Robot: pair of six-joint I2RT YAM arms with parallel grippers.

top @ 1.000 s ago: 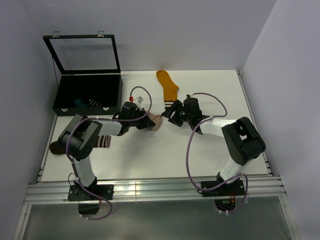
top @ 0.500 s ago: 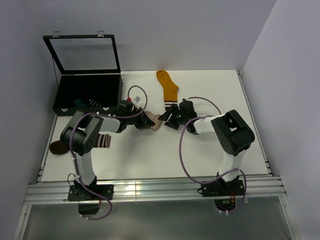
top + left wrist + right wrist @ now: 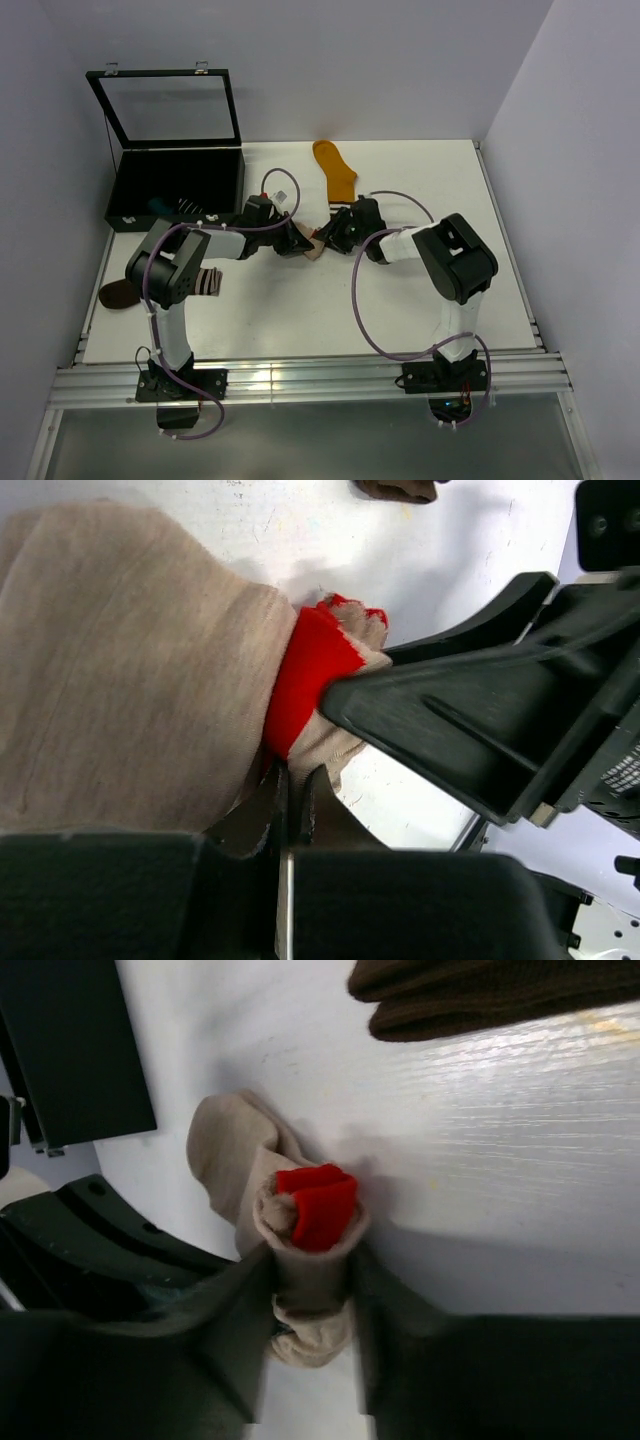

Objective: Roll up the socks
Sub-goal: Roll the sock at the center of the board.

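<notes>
Both arms reach in over the middle of the counter [image 3: 420, 290] and meet at the beige sock [image 3: 315, 247]. It lies about midway between them, a little nearer the back than the front. Its red end [image 3: 318, 1205] is tucked into a short, tight roll, and the rest of the sock spreads out flat towards the left arm.

The right tool [image 3: 312, 1280] is about half open. One finger is pressed to each side of the roll, so it has hold of that rolled end. The left tool [image 3: 290, 790] is squeezed almost fully together, with a thin fold of the same sock pinched between its tips, just beside the red part. The two tools nearly touch each other.

Just behind them a mustard sock [image 3: 335, 170] lies flat with its toe towards the back wall and its striped cuff close to the right tool. At the left edge of the counter, a brown sock [image 3: 115, 293] with a striped cuff lies partly under the left arm.

In the back left corner a black case [image 3: 130, 185] stands with its glass lid [image 3: 170, 105] up. A striped sock [image 3: 190, 207] is inside it, with something dark teal beside it that I can't make out clearly.
</notes>
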